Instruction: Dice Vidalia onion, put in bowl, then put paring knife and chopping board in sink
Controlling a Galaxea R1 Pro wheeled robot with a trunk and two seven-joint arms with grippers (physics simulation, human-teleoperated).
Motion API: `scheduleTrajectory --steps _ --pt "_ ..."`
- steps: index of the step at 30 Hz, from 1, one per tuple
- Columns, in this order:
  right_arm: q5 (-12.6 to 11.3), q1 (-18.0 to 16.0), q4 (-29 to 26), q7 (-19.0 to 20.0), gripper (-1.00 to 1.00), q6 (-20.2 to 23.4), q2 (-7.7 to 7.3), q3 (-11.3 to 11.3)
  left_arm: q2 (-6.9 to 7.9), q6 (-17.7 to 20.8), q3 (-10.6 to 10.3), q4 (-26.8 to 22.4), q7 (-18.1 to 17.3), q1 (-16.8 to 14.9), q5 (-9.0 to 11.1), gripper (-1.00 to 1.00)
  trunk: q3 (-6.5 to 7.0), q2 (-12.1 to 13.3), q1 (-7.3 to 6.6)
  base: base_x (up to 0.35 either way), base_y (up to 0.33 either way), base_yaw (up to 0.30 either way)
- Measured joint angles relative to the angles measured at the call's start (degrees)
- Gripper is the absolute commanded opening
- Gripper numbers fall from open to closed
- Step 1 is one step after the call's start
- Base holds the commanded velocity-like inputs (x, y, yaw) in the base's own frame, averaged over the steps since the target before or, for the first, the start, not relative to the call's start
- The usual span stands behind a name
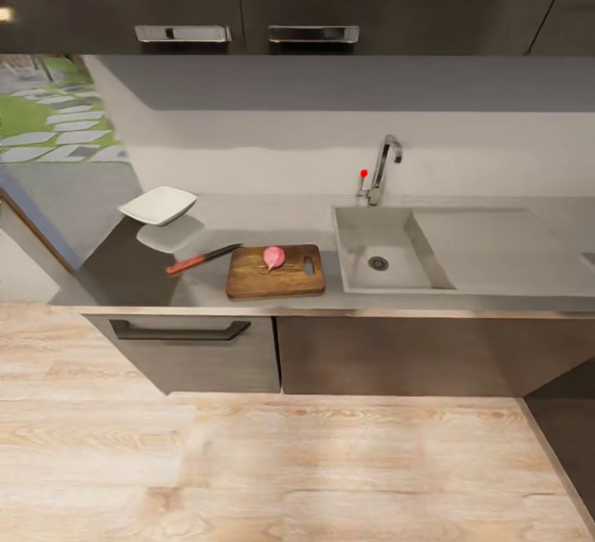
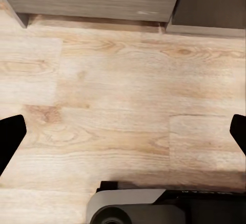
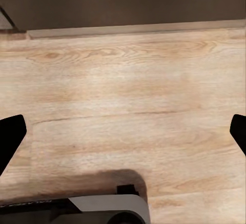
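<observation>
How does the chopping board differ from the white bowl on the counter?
The chopping board is brown wood, flat and rectangular with a handle slot; the bowl is white, squarish and hollow. The board looks larger than the bowl. The board carries a pinkish onion; nothing shows in the bowl. Both sit on the grey countertop, left of the sink.

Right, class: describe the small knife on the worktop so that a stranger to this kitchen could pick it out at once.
Start at the long grey reflective countertop with its stone-like sink. Left of the sink lies a brown wooden chopping board bearing a pinkish onion. Just left of that board lies the slim paring knife, the one thing there with a reddish handle and dark pointed blade.
</observation>
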Motion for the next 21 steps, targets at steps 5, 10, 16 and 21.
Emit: scheduleTrajectory --steps 5,10,16,21 --pt "0.01 0.01 0.00 0.00 1.00 0.00 0.00 -0.01 0.00 0.00 0.00 0.00 -0.06 -0.01 0.00 1.00 0.45 0.00 0.00 0.162 0.285 0.000" --pt "0.02 0.00 0.00 0.00 1.00 0.00 0.00 0.00 0.00 0.00 0.00 0.00 -0.08 0.00 -0.01 1.00 0.91 0.00 0.00 0.167 0.285 0.000" --pt "0.01 0.01 0.04 0.02 1.00 0.00 0.00 0.01 0.00 0.00 0.00 0.00 -0.08 -0.01 -0.01 1.00 1.46 0.00 0.00 0.161 0.286 -0.012" --pt "0.00 0.01 0.01 0.05 1.00 0.00 0.00 0.00 0.00 0.00 0.00 0.03 -0.08 -0.02 -0.01 1.00 1.91 0.00 0.01 0.069 0.304 -0.080"
